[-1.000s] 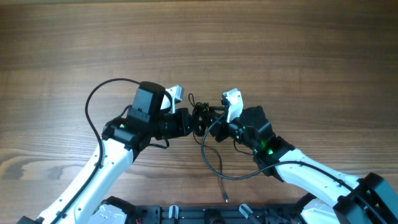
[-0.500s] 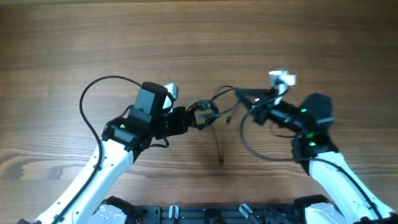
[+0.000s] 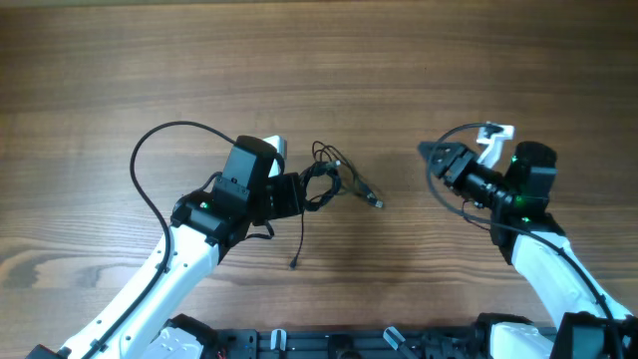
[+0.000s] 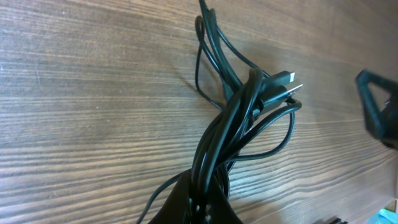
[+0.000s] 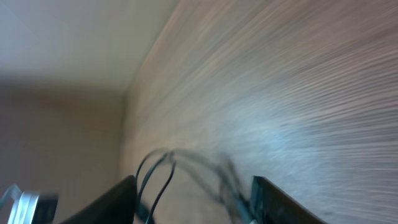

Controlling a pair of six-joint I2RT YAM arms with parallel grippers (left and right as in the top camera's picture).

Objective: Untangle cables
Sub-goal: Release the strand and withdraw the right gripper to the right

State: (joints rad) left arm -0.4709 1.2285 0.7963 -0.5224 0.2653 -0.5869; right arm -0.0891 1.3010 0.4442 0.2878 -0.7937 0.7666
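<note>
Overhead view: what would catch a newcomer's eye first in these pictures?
A tangle of black cables lies near the middle of the wooden table, clamped in the left gripper. The right gripper hangs apart to its right, fingers spread, holding nothing.

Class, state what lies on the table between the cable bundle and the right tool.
Nothing: between cable bundle and right tool, bare wooden table shows in the overhead view.
</note>
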